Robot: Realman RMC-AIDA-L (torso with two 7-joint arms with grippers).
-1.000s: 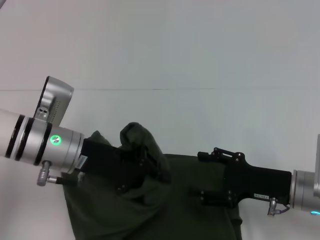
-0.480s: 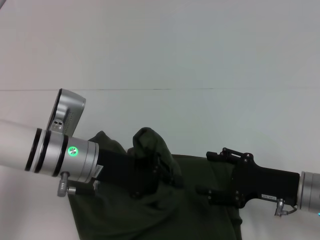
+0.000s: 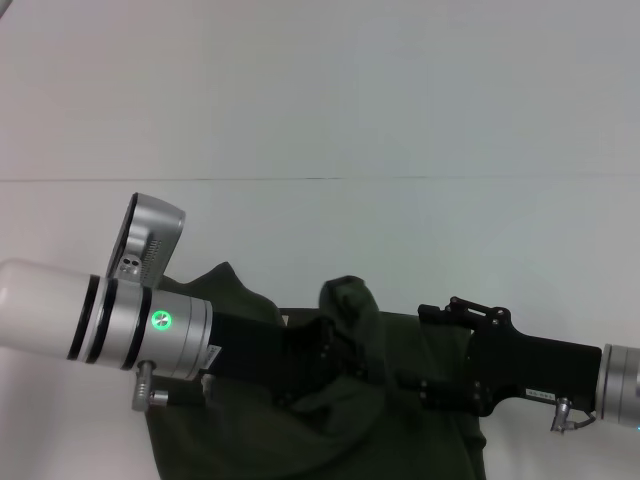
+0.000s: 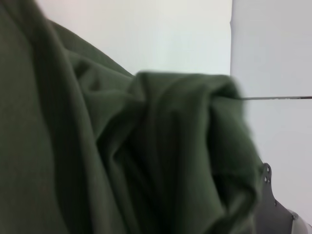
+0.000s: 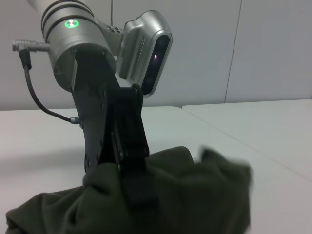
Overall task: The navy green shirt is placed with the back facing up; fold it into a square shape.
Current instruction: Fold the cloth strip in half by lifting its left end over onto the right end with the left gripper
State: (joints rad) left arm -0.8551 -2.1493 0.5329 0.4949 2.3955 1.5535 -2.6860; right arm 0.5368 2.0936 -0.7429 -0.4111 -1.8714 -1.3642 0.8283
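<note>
left claw (image 3: 340, 355) clenched on a raised fold of the green shirt (image 3: 300, 440) near the worktop's (image 3: 320, 100) front edge; right claw (image 3: 405, 385), wide open, just beside it.

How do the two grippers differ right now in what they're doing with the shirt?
The left gripper holds a bunched fold of the navy green shirt lifted off the table; the right gripper lies low over flat fabric with nothing visibly raised. The left gripper reaches in from the shirt's left side, the right gripper from its right side. The left gripper is half wrapped in cloth; the right gripper's black body is exposed. Both are black and sit over the shirt.
</note>
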